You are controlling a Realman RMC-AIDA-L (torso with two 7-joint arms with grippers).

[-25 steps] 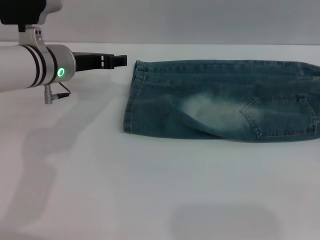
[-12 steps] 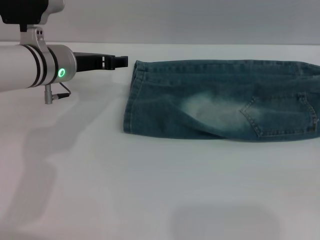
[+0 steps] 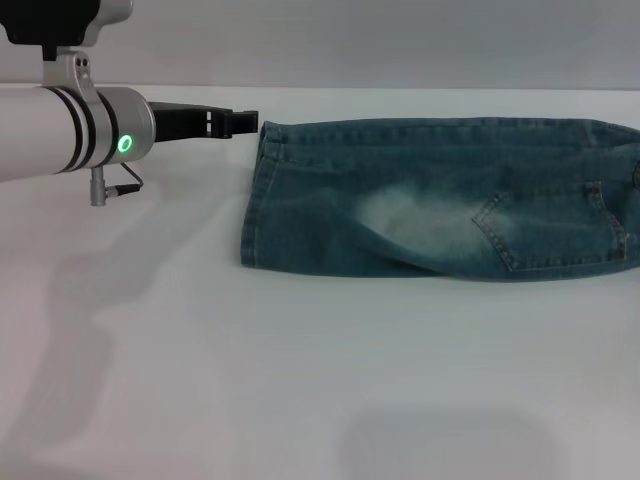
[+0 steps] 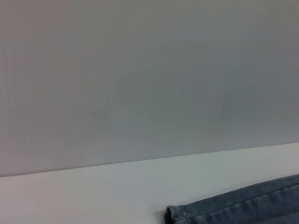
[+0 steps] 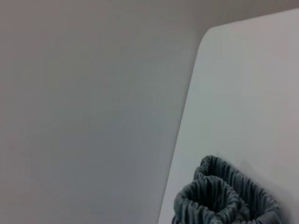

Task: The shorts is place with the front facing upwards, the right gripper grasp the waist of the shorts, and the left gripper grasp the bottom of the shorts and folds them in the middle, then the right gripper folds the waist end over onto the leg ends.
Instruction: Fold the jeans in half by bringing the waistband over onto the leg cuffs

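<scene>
We see a white table (image 3: 300, 380) filling most of the head view, with a grey wall behind it. On its far half, right of centre, lie the shorts (image 3: 440, 200), already doubled lengthwise into one long blue-green denim band with a pale faded patch near the middle and a stitched pocket toward the right; they run off the right edge of the head view, so the waist cannot be seen there. The leg ends (image 3: 255, 195) form the left edge of the cloth, a straight stitched hem lying flat on the table. The left arm reaches in from the left side of the head view, a silver-white tube with black rings and a green light, and the left gripper (image 3: 240, 122) sits at the far corner of that hem, its black tip just touching or just short of the denim; we cannot tell whether its jaws are spread or pressed together. The left wrist view shows that hem corner low against the table and wall. In the right wrist view the waist end (image 5: 224, 196) shows as two bunched, ruched loops standing up above the table edge; the right gripper itself is out of sight, so we cannot tell its jaws.
</scene>
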